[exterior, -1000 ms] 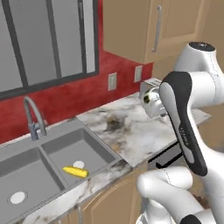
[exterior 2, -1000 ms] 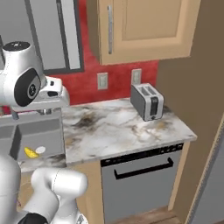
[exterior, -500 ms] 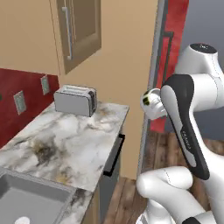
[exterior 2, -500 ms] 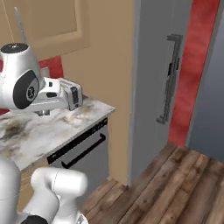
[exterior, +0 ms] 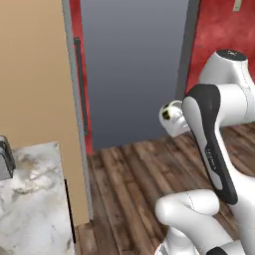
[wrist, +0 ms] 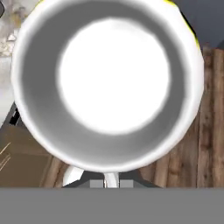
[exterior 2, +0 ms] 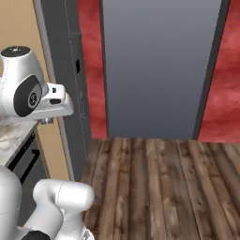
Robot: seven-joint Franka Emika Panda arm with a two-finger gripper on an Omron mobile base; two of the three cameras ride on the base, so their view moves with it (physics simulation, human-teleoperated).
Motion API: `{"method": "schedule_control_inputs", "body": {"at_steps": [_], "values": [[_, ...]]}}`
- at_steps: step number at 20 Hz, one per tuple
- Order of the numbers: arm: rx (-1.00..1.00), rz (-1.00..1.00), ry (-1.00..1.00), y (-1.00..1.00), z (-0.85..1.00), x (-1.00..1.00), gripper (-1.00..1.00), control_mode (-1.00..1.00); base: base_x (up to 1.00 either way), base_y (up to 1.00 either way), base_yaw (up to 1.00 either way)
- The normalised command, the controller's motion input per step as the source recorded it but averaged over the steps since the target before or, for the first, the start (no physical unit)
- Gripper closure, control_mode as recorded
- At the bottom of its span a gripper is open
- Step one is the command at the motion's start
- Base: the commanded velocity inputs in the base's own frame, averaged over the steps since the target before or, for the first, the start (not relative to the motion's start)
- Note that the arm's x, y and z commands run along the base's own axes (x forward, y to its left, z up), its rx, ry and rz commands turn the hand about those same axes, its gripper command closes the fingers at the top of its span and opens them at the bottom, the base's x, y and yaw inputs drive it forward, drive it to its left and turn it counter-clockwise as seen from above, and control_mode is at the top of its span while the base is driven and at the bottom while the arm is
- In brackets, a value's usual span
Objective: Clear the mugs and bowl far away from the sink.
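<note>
A mug (wrist: pixel 109 78) with a white inside and a thin yellow-green edge of its outside sits close before the hand camera, rim toward the lens. My gripper (wrist: pixel 106 180) is shut on it, holding it by its handle. In the left base view the mug (exterior: pixel 171 114) hangs at the end of the arm, high above the wooden floor. The right base view shows the hand with the gripper (exterior 2: pixel 47 121) just past the counter's end. The bowl and the sink are out of view.
A marble counter (exterior: pixel 30 199) with a toaster (exterior: pixel 4 159) ends at the left beside a tall wooden panel (exterior: pixel 35 74). Ahead stand a grey door (exterior: pixel 129 69) and a red wall (exterior 2: pixel 225 70). Wooden floor (exterior 2: pixel 154 183) lies open in front.
The whole picture has swung right: the base has moved away from the sink, past the toaster, toward the fridge. The gripper stays shut on the mug.
</note>
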Motion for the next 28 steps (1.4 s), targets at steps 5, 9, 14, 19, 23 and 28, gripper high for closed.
{"method": "schedule_control_inputs", "body": {"at_steps": [5, 9, 14, 19, 23, 28], "values": [[0.00, 0.00, 0.00, 0.00, 0.00, 0.00, 1.00, 1.00, 0.00, 0.00, -0.99], [0.00, 0.00, 0.00, 0.00, 0.00, 0.00, 1.00, 1.00, 0.00, 0.00, -1.00], [0.00, 0.00, 0.00, 0.00, 0.00, 0.00, 1.00, 1.00, 0.00, 0.00, -1.00], [0.00, 0.00, 0.00, 0.00, 0.00, 0.00, 1.00, 1.00, 0.00, 0.00, -0.99], [0.00, 0.00, 0.00, 0.00, 0.00, 0.00, 1.00, 1.00, 0.70, -0.18, -0.58], [0.00, 0.00, 0.00, 0.00, 0.00, 0.00, 1.00, 1.00, 1.00, -0.80, -0.03]]}}
